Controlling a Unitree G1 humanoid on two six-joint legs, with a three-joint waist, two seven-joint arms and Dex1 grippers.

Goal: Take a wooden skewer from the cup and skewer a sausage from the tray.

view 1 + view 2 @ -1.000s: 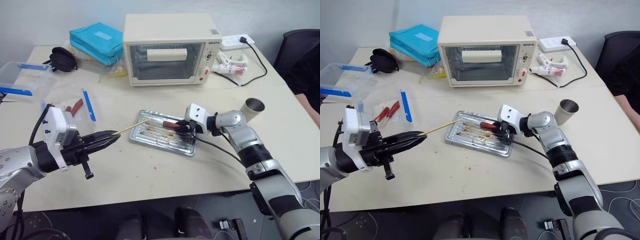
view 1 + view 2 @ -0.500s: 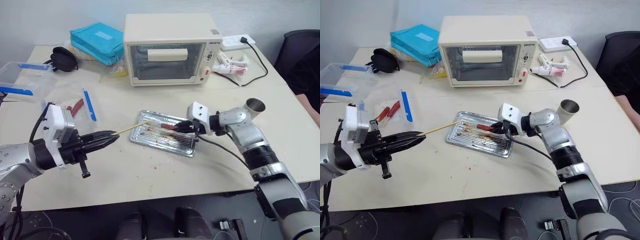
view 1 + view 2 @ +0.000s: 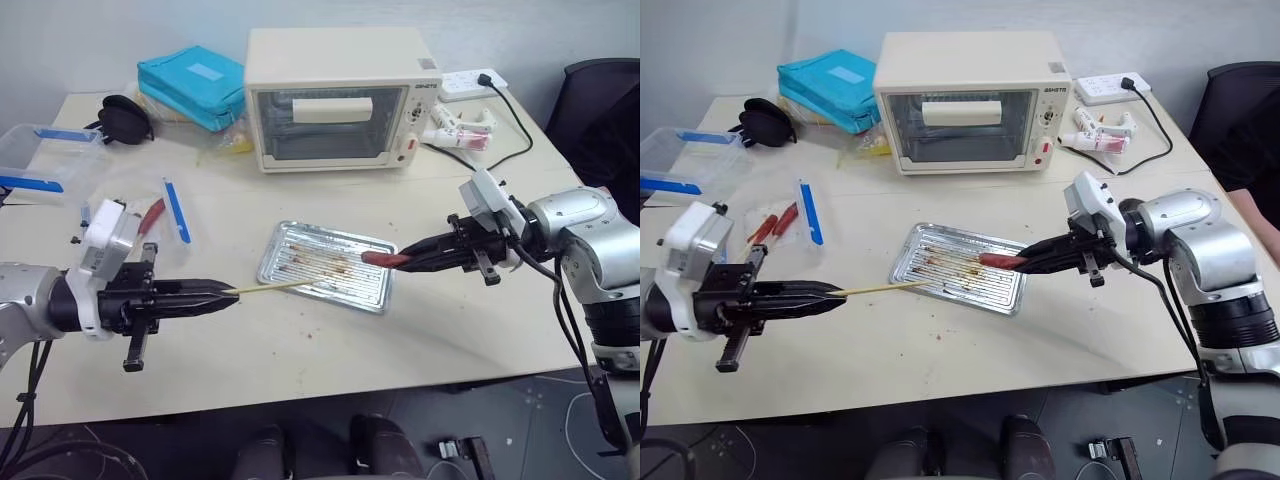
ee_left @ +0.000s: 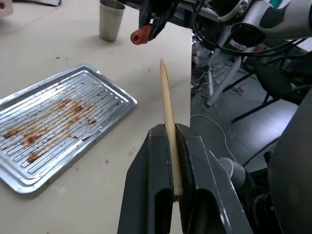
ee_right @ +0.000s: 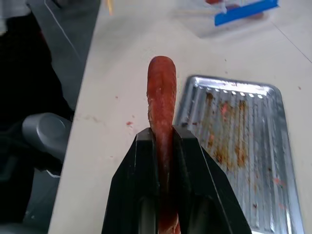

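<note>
In the left eye view, the left gripper (image 3: 228,294) is clamped on the wooden skewer (image 3: 268,289), which runs nearly level from the black fingertips toward the tray (image 3: 283,247), its free tip reaching over the tray's near left edge. The tray lies on the table (image 3: 300,350) in front of the toaster oven (image 3: 340,95), its ribbed floor stained brown. The right gripper (image 3: 408,260) pinches the sausage (image 3: 379,259) and holds it above the tray's right end, the sausage pointing toward the skewer's tip, with a gap between the two. In the right eye view, the clear plastic box (image 3: 685,160) with blue clips sits at the table's left edge, and more red sausages (image 3: 775,222) lie beside a blue clip (image 3: 806,211) near it. In the left wrist view, the two black fingers (image 4: 158,190) press the skewer between them, its pointed tip aimed toward the sausage's round end, which hangs in the right gripper's fingers beyond; the cup (image 4: 111,19) stands upright on the table past the tray. In the right wrist view, the fingers (image 5: 141,195) close narrowly on the sausage, which juts out past their tips over the table just beside the tray's rim.
</note>
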